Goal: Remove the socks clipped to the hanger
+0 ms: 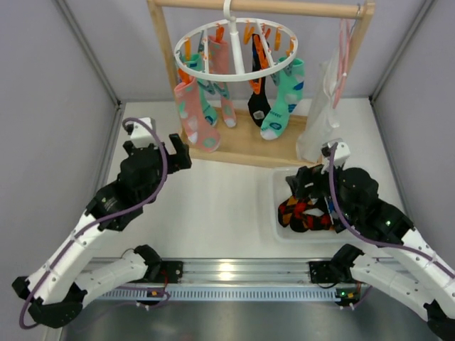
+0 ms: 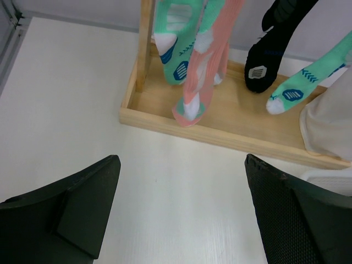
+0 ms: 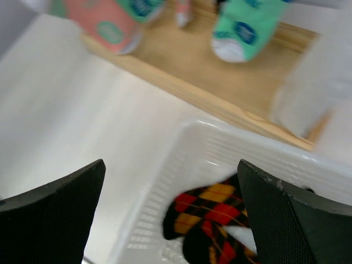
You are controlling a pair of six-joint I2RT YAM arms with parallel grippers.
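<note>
Top external view: a round white plastic hanger ring [image 1: 233, 53] with orange and teal clothespins hangs by its hook from the top bar of a light wooden rack frame [image 1: 249, 150] at the far side of the table.
Socks: two pink fabric socks [image 1: 195, 117], teal-mint patterned socks [image 1: 283, 99] and a black sock [image 1: 259, 99] all dangle from the pins, toes just above the rack's base board. None looks unclipped.
Left gripper [image 1: 158, 147]: fingers spread apart and holding nothing. It sits raised, near the rack's left corner and short of the pink socks.
Right gripper [image 1: 313, 177]: fingers apart and empty, above a white slotted plastic basket [image 1: 279, 213] that holds black socks with orange-red argyle diamonds [image 1: 306, 213].
Risk, tugging: pulling a sock by its toe without opening the pin would likely swing the ring on its hook, or drag the light rack.
Risk, double grab: a pink sock and a teal one hang overlapped in the left wrist view, so one pinch could catch both.
Risk, snag: a long white garment [image 1: 320, 121] hangs close to the right-hand teal sock and could be caught along with it.
Writing: none can be read. The teal socks carry blue hexagon badges and the black sock has a white badge near its toe, all too small to make out.
</note>
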